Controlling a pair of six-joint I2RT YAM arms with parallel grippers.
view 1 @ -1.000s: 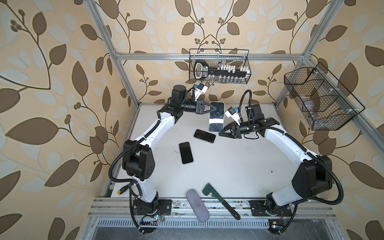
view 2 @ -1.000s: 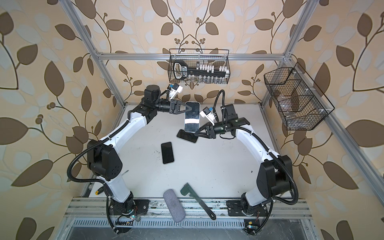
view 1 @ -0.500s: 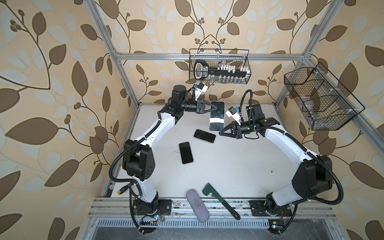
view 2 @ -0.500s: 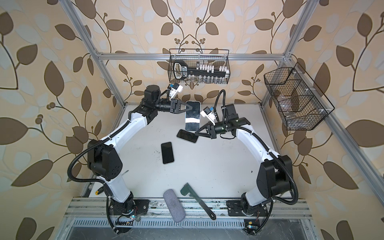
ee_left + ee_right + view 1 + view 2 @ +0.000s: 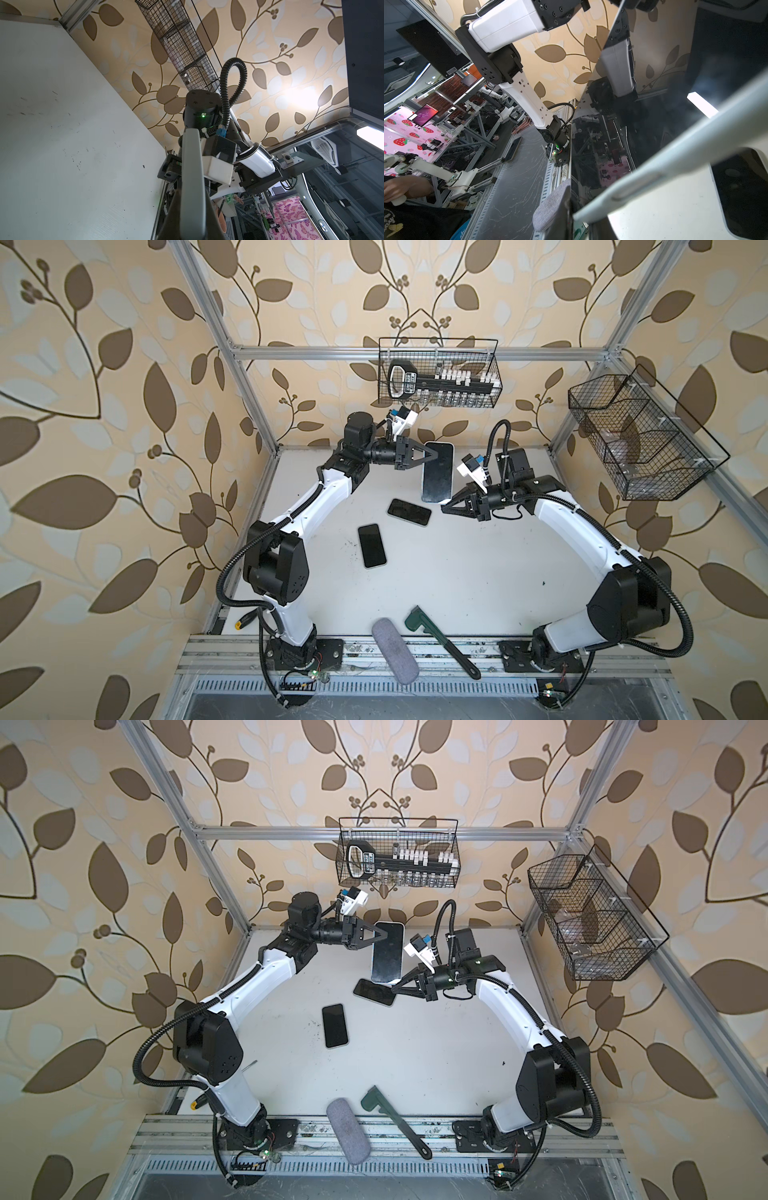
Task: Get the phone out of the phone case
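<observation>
Fingertips of the left gripper (image 5: 433,453) are closed on the upper left edge of the pale phone case (image 5: 192,166). The phone (image 5: 438,479) sits inside it, held up off the table (image 5: 478,572) in the upper middle of both top views. At the lower right corner the right gripper (image 5: 445,506) pinches the case. Just below, a second phone (image 5: 409,512) lies flat, and a third phone (image 5: 372,545) lies further to the lower left.
</observation>
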